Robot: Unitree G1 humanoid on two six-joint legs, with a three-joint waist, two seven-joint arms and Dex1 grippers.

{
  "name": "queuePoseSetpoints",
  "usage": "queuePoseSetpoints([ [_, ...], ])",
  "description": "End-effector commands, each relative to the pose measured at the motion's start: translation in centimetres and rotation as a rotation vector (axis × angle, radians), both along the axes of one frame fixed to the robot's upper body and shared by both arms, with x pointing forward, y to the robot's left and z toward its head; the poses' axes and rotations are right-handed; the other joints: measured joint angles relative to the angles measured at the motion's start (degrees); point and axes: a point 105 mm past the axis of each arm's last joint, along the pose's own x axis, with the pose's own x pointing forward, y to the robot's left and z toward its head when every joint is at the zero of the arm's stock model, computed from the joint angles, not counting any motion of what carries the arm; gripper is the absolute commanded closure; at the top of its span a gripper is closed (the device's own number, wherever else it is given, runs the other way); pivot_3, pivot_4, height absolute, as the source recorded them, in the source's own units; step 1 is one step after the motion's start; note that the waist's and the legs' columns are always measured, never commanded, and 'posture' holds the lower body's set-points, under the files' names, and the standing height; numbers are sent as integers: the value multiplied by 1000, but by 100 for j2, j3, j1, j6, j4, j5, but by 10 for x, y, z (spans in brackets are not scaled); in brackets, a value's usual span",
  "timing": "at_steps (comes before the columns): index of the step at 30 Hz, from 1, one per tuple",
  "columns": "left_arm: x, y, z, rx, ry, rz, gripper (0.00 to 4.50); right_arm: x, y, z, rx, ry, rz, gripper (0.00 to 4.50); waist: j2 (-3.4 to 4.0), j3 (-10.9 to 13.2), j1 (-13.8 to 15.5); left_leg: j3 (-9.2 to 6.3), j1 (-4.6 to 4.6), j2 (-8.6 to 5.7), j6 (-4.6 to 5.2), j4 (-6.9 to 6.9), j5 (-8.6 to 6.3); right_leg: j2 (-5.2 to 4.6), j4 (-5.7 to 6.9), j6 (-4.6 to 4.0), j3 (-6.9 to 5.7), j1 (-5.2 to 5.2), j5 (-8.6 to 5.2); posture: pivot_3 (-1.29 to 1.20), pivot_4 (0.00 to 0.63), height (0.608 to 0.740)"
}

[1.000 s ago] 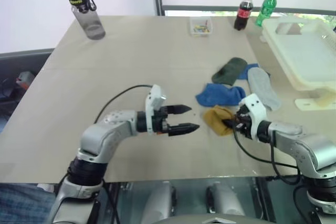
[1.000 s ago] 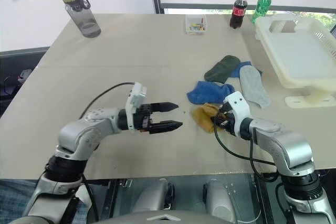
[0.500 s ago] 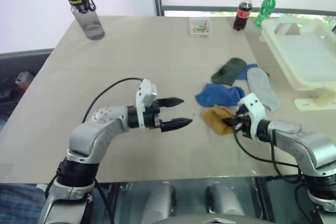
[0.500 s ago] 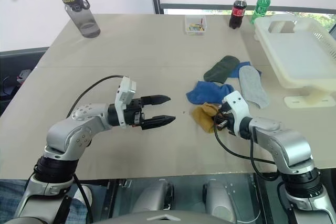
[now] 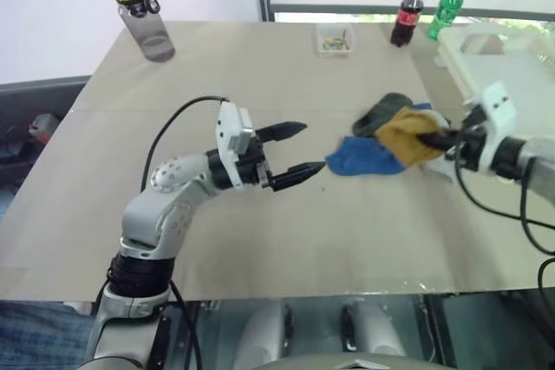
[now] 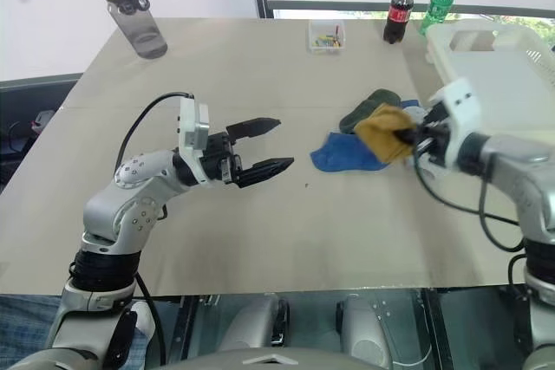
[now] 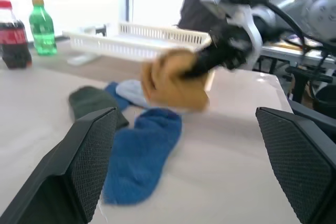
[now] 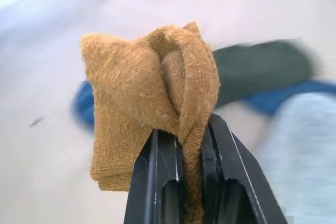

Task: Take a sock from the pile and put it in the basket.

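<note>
Fingers of the right gripper are clamped on the mustard sock, which hangs clear of the table. The pick looks done; the carry and drop remain. The basket lies at about two o'clock from the sock. The pile, blue, green and grey, sits beneath. At nine o'clock, the left gripper hovers wide open, empty.

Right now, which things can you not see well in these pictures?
- Pale grey sock: mostly hidden behind the mustard sock held by the right gripper.
- Basket: cut off by the head views' right edge.
- Small clear box: contents too small to identify.
</note>
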Motion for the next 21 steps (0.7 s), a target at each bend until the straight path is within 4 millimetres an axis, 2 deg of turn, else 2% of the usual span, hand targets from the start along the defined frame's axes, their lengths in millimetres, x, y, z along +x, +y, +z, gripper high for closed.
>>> queuePoseSetpoints([
  [1,1,-4,22,-42,-113,21,0,19,-49,42,15,-129,-187,4466,2,5,-4,3,-1,-2,0,1,0,-2,0,0,1,0,0,0,150,740],
  [5,1,-7,25,-55,-131,21,0,39,-91,58,25,-189,-357,4466,6,8,-3,8,0,-2,0,6,0,-2,1,1,4,0,0,0,150,740],
  [8,2,-8,24,-56,-135,24,0,52,-121,62,19,-223,-500,4466,8,10,-21,16,-1,-1,-14,4,8,-1,0,1,8,-3,0,0,150,740],
  [11,2,-9,23,-55,-135,28,0,61,-146,53,45,-199,-624,4466,10,13,-27,22,-1,-1,-19,2,11,0,0,1,13,-5,0,0,150,740],
  [14,3,-9,22,-52,-136,30,0,66,-160,46,55,-188,-704,4466,12,15,-26,28,-2,0,-21,1,13,0,1,1,20,-10,1,0,150,740],
  [15,4,-9,21,-45,-137,37,0,67,-164,42,77,-178,-724,3807,14,16,-25,31,-3,0,-22,1,13,1,1,1,22,-11,1,0,150,740],
  [16,5,-9,20,-41,-138,43,0,67,-167,40,93,-172,-743,3627,16,17,-28,32,-5,0,-22,1,13,1,1,1,23,-13,0,0,150,740],
  [18,6,-8,21,-39,-142,50,0,66,-172,38,45,-171,-767,2823,21,20,-31,38,-7,0,-22,1,13,1,3,1,31,-18,1,0,150,740],
  [20,6,-7,22,-42,-142,52,0,64,-175,33,-57,-156,-757,1811,23,22,-32,40,-9,1,-22,1,13,1,6,1,32,-23,1,0,150,740],
  [21,6,-7,22,-43,-142,52,0,63,-177,33,-95,-156,-750,1811,24,22,-33,44,-14,1,-22,1,13,2,10,1,37,-32,1,0,150,740],
])
